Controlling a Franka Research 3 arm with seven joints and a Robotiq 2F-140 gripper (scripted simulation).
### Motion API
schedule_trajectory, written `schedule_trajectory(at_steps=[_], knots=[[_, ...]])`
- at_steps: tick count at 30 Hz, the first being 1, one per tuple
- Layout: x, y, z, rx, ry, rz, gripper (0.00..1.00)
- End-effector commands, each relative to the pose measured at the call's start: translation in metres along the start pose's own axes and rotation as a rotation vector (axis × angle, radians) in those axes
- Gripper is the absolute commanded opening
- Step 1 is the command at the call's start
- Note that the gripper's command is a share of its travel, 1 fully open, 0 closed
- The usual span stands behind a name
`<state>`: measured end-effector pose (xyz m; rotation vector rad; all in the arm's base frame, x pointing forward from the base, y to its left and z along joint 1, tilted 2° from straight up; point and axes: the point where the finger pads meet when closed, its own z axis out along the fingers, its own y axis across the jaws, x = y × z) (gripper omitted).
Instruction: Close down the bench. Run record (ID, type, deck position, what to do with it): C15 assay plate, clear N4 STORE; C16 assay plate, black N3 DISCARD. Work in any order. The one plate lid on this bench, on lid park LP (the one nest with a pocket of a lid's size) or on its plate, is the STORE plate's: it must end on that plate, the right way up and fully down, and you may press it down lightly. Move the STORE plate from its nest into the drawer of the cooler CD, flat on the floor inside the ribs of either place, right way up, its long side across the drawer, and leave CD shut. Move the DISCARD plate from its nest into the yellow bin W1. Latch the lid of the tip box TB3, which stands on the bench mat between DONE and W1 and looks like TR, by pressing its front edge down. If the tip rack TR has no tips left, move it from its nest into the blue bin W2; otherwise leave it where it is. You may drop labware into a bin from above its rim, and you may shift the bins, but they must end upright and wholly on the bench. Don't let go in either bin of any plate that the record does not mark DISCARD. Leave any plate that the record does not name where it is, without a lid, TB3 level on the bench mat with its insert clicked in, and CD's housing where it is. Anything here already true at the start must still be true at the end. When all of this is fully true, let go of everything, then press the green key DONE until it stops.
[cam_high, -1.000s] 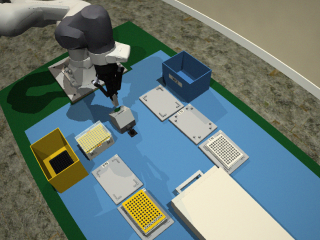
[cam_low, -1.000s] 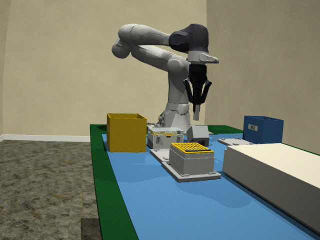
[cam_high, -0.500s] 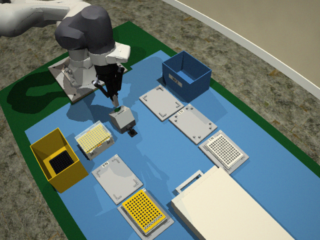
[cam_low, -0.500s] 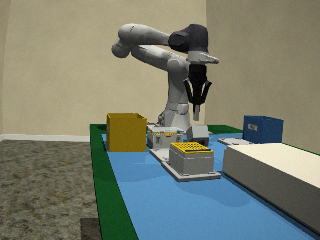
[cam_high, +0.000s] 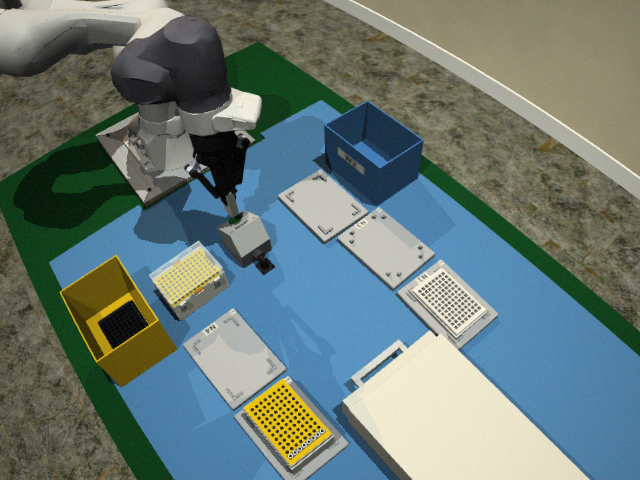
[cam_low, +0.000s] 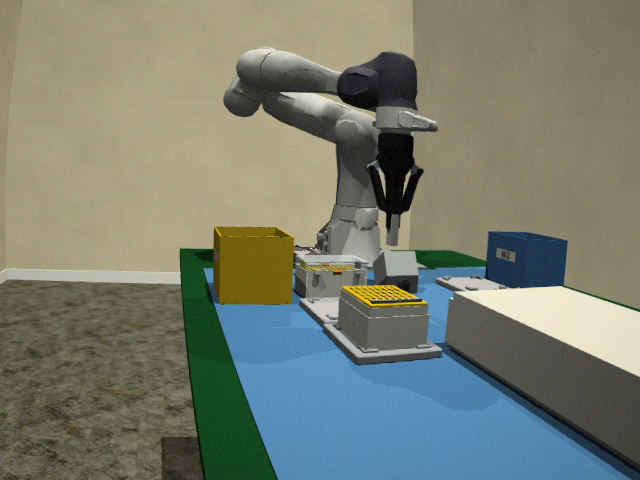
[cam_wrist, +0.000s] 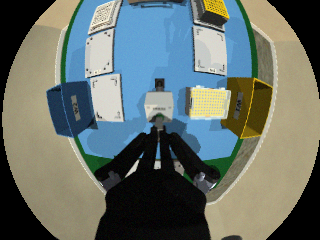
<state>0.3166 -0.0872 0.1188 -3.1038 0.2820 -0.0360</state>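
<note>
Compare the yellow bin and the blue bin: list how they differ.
The yellow bin holds a black plate; the blue bin shows only its bare floor. The yellow bin stands beside the lidded tip box, the blue bin across the mat. Both are upright, open-topped boxes.

Open blue mat lies between the nest rows; the tip box TB3 (cam_high: 189, 281) and yellow bin W1 (cam_high: 117, 321) crowd the DONE key housing's (cam_high: 246, 239) one side.

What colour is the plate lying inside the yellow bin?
Black: a black well plate on the floor of the yellow bin, clearest in the top view.
</note>
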Motion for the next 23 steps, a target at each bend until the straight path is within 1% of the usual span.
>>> schedule_trajectory(at_steps=[1,23], knots=[[0.001,-0.001,0.003,0.0,0.005,0.003,0.0],[0.001,-0.001,0.016,0.0,0.005,0.003,0.0]])
